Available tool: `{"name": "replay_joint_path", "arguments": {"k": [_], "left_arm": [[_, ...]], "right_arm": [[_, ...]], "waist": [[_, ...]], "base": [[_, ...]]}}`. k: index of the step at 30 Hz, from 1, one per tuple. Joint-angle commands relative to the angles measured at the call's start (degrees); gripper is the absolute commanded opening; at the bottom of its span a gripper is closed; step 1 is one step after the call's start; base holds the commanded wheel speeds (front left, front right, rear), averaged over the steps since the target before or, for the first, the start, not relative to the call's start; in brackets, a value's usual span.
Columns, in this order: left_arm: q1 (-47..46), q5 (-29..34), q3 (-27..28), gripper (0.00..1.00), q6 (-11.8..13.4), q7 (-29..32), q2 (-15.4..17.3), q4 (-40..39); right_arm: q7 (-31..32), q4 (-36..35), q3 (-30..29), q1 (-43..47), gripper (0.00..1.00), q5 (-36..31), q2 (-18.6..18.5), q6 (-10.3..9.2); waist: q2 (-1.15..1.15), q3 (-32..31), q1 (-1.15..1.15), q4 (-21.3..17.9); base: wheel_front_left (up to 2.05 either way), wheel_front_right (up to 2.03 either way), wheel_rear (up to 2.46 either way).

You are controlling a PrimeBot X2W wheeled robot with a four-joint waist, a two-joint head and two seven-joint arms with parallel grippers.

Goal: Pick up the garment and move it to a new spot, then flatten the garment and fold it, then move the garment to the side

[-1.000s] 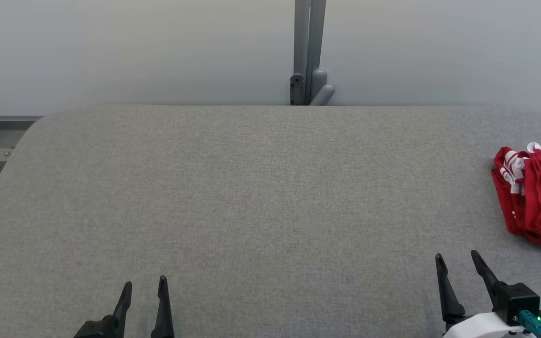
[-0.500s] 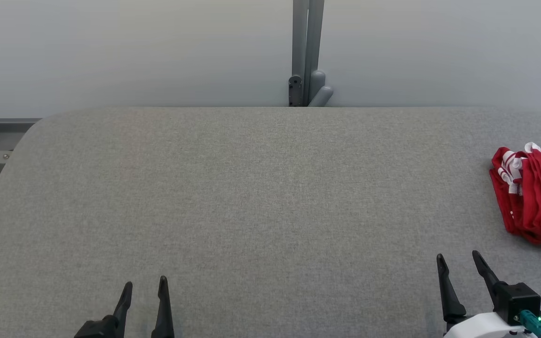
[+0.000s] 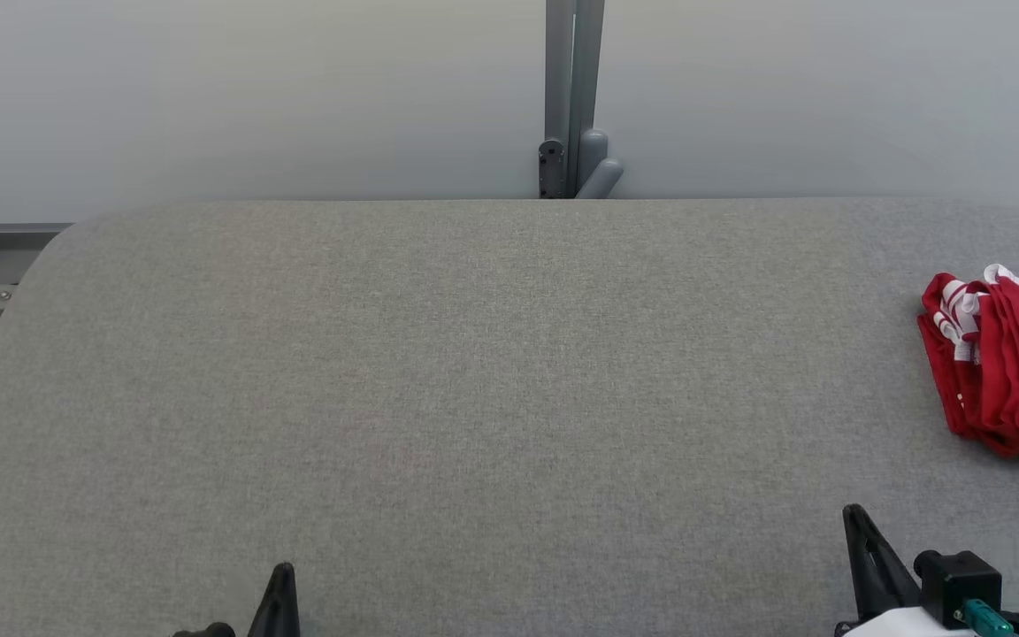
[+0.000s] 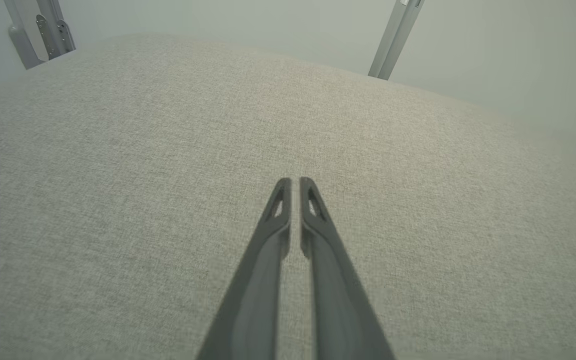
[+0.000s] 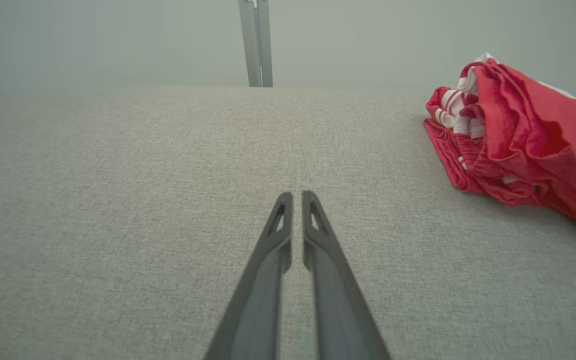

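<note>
Well left of the garment [image 3: 1009, 363], my left claw [image 4: 293, 181] hangs pinched together and empty, my right claw [image 5: 297, 194] nearer it likewise, and since the garment lies bunched at the table's [image 3: 474, 372] right edge, a reach with tips together could shove it off, I reckon.

1. Recorded garment [image 3: 1014, 372] as red, with white stripes along one bunched edge.
2. Logged table cover [image 3: 474, 372] as mottled light grey weave.
3. Noted wall [image 3: 209, 88] as pale grey-white, post [image 3: 571, 88] as mid grey.
4. Marked left gripper [image 4: 293, 181] and right gripper [image 5: 297, 195] as dark grey, wrist connector [image 3: 985, 615] as green.
</note>
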Motion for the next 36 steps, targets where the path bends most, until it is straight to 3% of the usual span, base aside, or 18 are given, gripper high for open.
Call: {"name": "replay_joint_path", "arguments": {"k": [1, 36], "left_arm": [[0.1, -0.1, 0.0, 0.0, 0.0, 0.0, 0.0, 0.6], [-6.4, -29.7, 5.5, 0.0, -2.7, 8.7, 0.1, -0.5]], "right_arm": [[0.1, 0.6, 0.0, 0.0, 0.0, 0.1, 0.0, 0.0], [8.6, -0.2, -1.1, -5.4, 0.0, 36.3, -0.3, -0.02]], "waist": [[0.0, 0.0, 0.0, 0.0], [0.0, 0.6, 0.0, -1.2]], "base": [[0.0, 0.0, 0.0], [0.0, 0.0, 0.0]]}}
